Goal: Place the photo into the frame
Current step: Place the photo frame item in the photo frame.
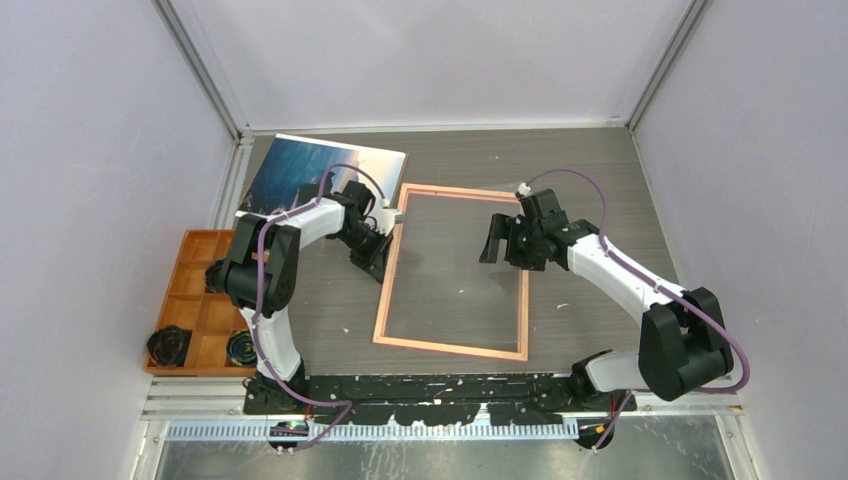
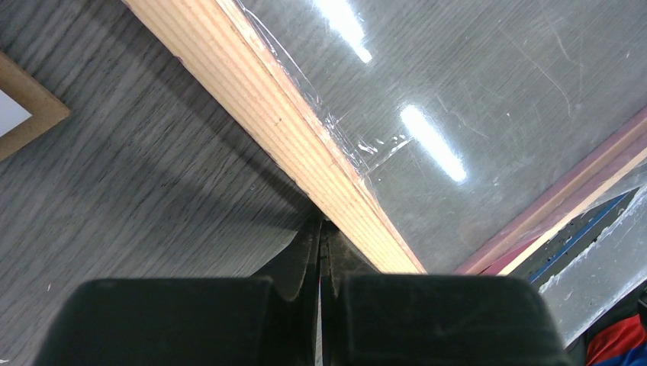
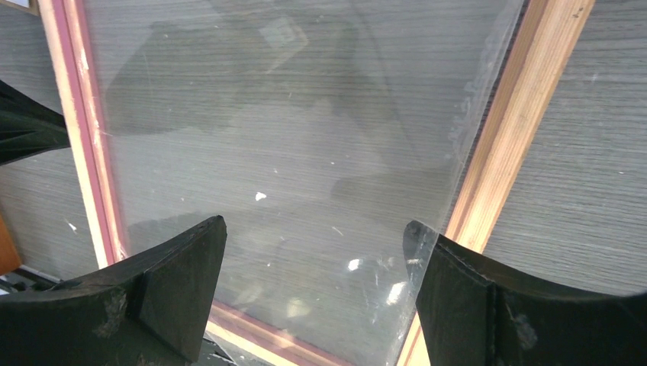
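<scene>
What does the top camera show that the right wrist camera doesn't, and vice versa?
Top, with only bits in the right wrist view: the photo at far left, the orange tray, and the left gripper shut beside the frame. Right wrist only: the clear pane lying in the frame, its edge just inside one wood rail. Both: the frame, with the right gripper open over it.

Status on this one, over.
Left gripper shut at frame's left rail, right gripper open over pane. Photo outside frame, far left, left arm across its near edge.
</scene>
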